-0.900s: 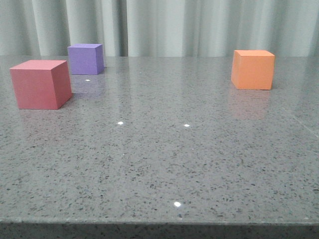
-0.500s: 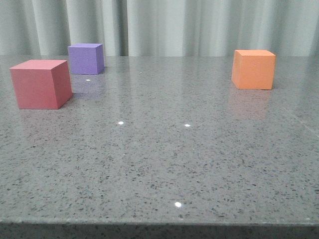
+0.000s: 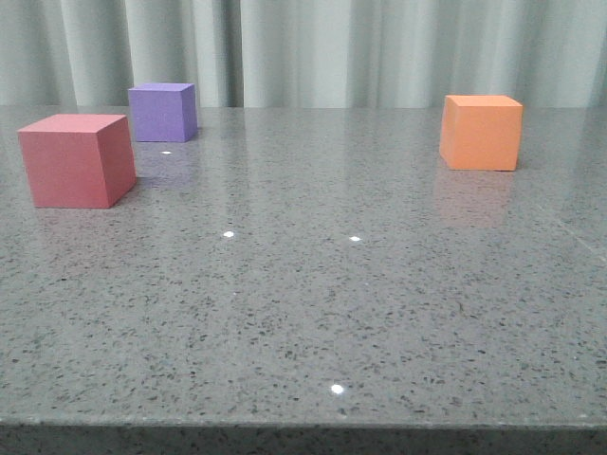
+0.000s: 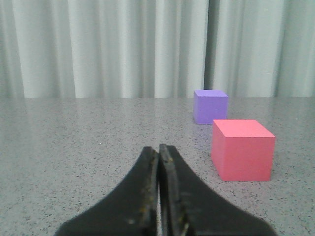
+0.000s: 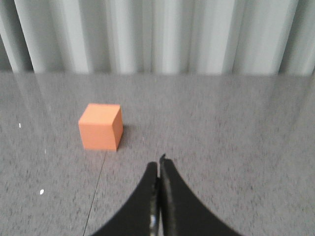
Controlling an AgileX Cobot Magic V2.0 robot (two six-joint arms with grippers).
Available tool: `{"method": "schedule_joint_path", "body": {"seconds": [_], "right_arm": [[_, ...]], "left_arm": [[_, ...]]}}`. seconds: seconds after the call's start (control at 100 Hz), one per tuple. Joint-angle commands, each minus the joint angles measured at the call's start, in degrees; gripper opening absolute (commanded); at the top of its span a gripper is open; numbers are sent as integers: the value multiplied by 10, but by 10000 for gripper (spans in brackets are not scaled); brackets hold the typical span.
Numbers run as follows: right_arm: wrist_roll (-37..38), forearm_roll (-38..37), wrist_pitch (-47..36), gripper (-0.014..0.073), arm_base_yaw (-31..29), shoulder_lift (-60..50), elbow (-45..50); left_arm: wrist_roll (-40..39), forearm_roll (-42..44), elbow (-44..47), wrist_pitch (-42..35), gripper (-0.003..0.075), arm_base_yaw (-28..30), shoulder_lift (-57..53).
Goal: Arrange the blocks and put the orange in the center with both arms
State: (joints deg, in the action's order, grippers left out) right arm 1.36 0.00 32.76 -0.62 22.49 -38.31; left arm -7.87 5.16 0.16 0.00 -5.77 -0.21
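Observation:
A pinkish-red cube (image 3: 76, 159) sits at the table's left, with a purple cube (image 3: 163, 112) behind it and slightly right. An orange cube (image 3: 481, 132) sits at the right, far from both. Neither gripper shows in the front view. In the left wrist view my left gripper (image 4: 159, 150) is shut and empty, short of the pinkish-red cube (image 4: 242, 149) and the purple cube (image 4: 210, 106). In the right wrist view my right gripper (image 5: 159, 164) is shut and empty, short of the orange cube (image 5: 100, 126).
The grey speckled table (image 3: 313, 284) ends at a front edge near the bottom of the front view. A pale pleated curtain (image 3: 332, 47) hangs behind the table's back edge. A thin seam line (image 5: 96, 191) runs across the tabletop in the right wrist view.

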Motion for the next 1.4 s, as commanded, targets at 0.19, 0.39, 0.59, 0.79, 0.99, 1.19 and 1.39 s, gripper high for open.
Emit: {"method": "schedule_joint_path", "body": {"seconds": [0.19,0.39,0.59,0.79,0.99,1.19,1.39], "right_arm": [[-5,9,28,-69,-3,143,-90],[-5,9,56,90,-3,185,-90],[-5,9,89,591,-3,191,-90],[-5,62,83,633,-3,191,-90],[-5,106,54,633,2,235,-112],[-5,107,37,633,57,354,-185],[-5,100,7,633,89,478,-267]], "left_arm": [[0,1,24,-47,-20,1,-21],[0,1,24,-47,-20,1,-21],[0,1,24,-47,-20,1,-21],[0,1,24,-47,-20,1,-21],[0,1,24,-47,-20,1,-21],[0,1,24,-47,-20,1,-21],[0,1,24,-47,-20,1,-21]]}}
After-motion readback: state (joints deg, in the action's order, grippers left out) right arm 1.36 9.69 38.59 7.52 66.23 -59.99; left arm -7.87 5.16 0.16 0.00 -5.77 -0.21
